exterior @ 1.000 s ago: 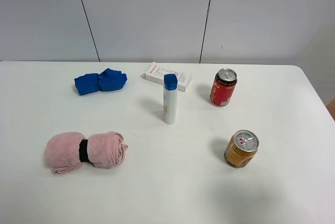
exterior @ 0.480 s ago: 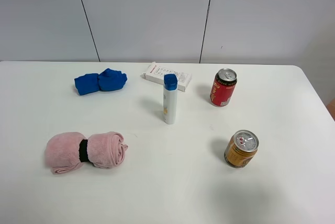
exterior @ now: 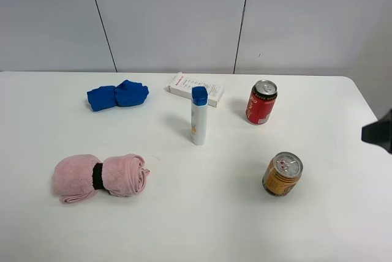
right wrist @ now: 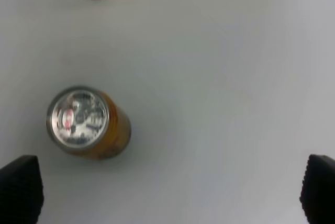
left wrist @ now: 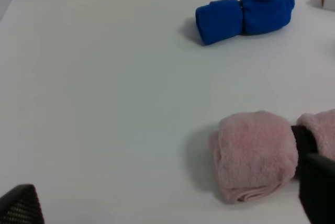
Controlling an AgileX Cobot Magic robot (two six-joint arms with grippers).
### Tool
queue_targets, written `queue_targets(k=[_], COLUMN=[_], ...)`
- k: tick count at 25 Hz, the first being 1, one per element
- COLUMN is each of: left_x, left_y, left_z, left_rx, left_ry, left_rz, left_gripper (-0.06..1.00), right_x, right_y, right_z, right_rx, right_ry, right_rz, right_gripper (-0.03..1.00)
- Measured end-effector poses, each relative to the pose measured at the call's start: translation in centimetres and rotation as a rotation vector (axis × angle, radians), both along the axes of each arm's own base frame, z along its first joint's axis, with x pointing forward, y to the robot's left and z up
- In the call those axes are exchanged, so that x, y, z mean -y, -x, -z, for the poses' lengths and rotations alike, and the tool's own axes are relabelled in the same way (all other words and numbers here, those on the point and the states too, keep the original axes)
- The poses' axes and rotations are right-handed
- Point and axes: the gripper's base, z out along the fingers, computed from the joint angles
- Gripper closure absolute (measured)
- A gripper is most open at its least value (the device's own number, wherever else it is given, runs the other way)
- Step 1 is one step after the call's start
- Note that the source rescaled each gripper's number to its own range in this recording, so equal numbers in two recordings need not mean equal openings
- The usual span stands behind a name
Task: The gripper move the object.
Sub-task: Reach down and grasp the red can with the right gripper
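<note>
At the near left, a pink rolled towel bound by a black band (exterior: 100, 177) is being left lying on the white table (exterior: 184, 231), with a blue rolled cloth (exterior: 117, 95) farther back. The left gripper (left wrist: 167, 203), shown only by its own wrist camera, is being held wide open and empty near the towel. In the middle, a white bottle with a blue cap (exterior: 198, 117) is being kept upright before a flat white carton (exterior: 196, 89). The red drink can with a silver top (exterior: 261, 102) is being kept upright at the far right, well apart from its neighbours, presumably so that jaws can be closed around it alone. A gold drink can (exterior: 282, 174) is being left standing nearer. The right gripper (right wrist: 170, 190) is being held wide and empty beside the gold can. In the high view only a dark piece (exterior: 378, 133) at the right edge, probably this arm, is being shown.
</note>
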Motion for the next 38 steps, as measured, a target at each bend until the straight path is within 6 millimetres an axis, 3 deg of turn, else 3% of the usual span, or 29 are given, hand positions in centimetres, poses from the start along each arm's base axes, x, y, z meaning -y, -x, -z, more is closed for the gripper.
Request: queue_targets(k=[4, 8, 13, 17, 22, 28, 38], left_x=[0.0, 0.0, 0.0, 0.0, 0.0, 0.0, 0.0], left_y=[0.0, 0.0, 0.0, 0.0, 0.0, 0.0, 0.0], left_z=[0.0, 0.0, 0.0, 0.0, 0.0, 0.0, 0.0], left_rx=[0.000, 0.000, 0.000, 0.000, 0.000, 0.000, 0.000], left_ry=[0.000, 0.000, 0.000, 0.000, 0.000, 0.000, 0.000], left_rz=[0.000, 0.000, 0.000, 0.000, 0.000, 0.000, 0.000], left_gripper=[-0.06, -0.06, -0.06, -0.06, -0.06, -0.06, -0.06], right_x=[-0.4, -2.4, -4.6, -5.7, -6.9, -7.6, -8.4], right_y=[-5.7, -11.3, -17.7, -21.2, -23.9, -25.7, -27.6], right_z=[-1.6, -2.4, -1.8, -0.5, 2.3, 5.3, 7.8], right_rx=[-0.065, -0.101, -0.149, -0.182, -0.221, -0.252, -0.205], right_ry=[0.006, 0.031, 0.057, 0.081, 0.086, 0.090, 0.080], right_rz=[-0.030, -0.137, -0.200, -0.225, -0.243, -0.250, -0.255], right_gripper=[-0.01, 0.01, 0.02, 0.02, 0.02, 0.02, 0.02])
